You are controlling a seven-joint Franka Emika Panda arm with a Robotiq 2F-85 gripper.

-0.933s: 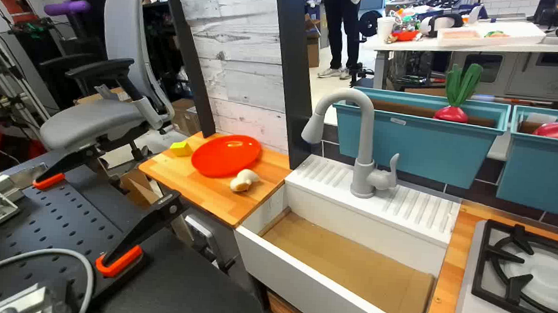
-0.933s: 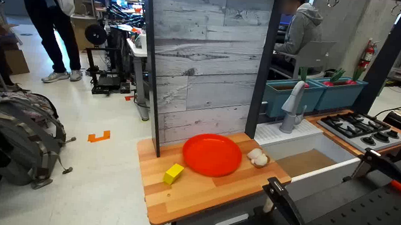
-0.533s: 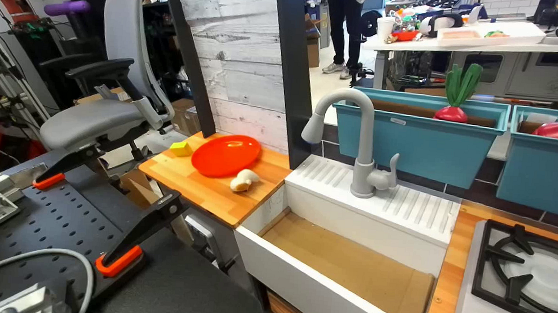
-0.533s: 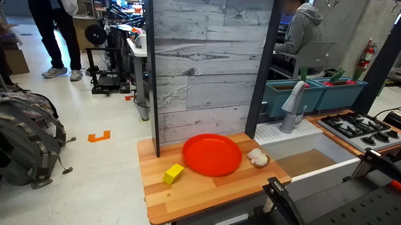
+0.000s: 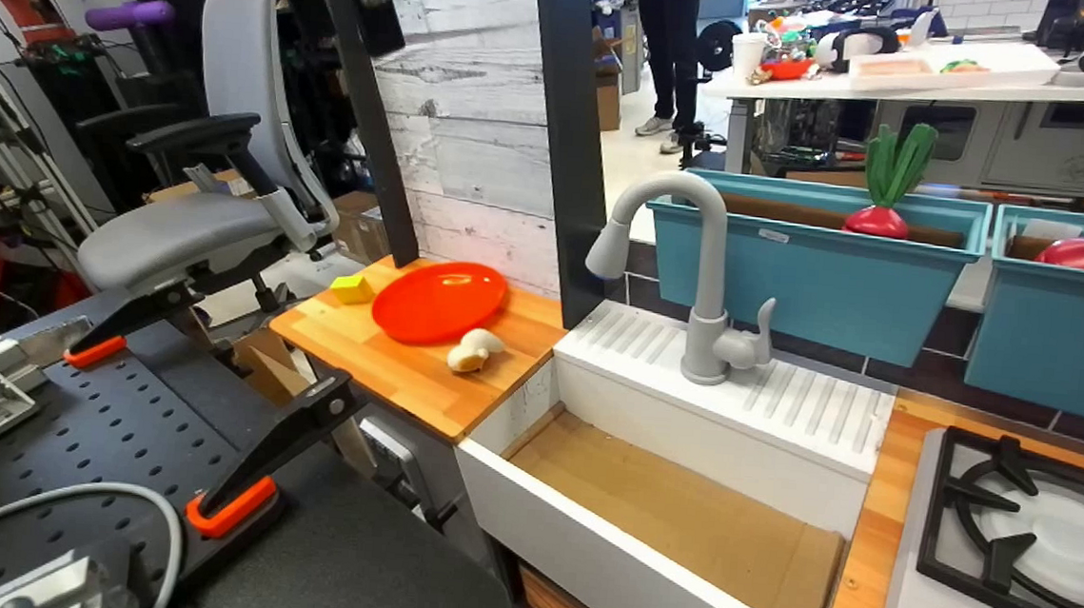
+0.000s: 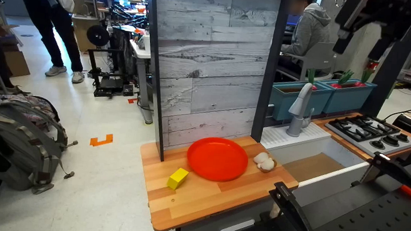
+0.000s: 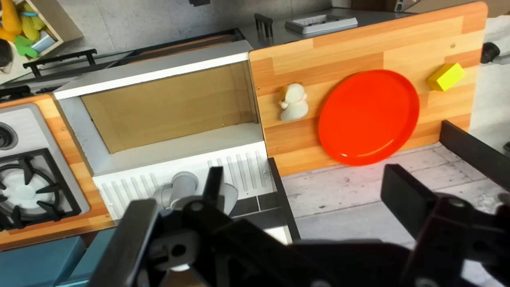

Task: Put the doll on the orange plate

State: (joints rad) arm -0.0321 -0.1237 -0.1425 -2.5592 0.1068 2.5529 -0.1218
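The doll, a small cream lumpy figure, lies on the wooden board beside the plate, on the sink side, with a small gap between them. It shows in both exterior views [image 5: 475, 350] [image 6: 268, 163] and in the wrist view [image 7: 295, 103]. The round orange plate [image 5: 440, 304] [image 6: 217, 159] [image 7: 368, 117] lies on the board and has nothing on it. My gripper [image 7: 305, 175] is open and empty, with its fingers wide apart. It hangs high above the counter, well away from the doll. It shows at the top of both exterior views [image 6: 358, 50] [image 5: 383, 26].
A yellow block [image 6: 177, 178] sits on the board beyond the plate. A grey plank wall [image 6: 213, 74] rises behind the board. The sink [image 5: 658, 560] with its tall grey faucet [image 5: 712, 259] adjoins the board. Black clamps [image 5: 279, 448] stand at the robot's table edge.
My gripper has come into view at the top of both exterior views, where it was absent before. The doll, plate and yellow block have not moved. A person in the background shifted slightly.
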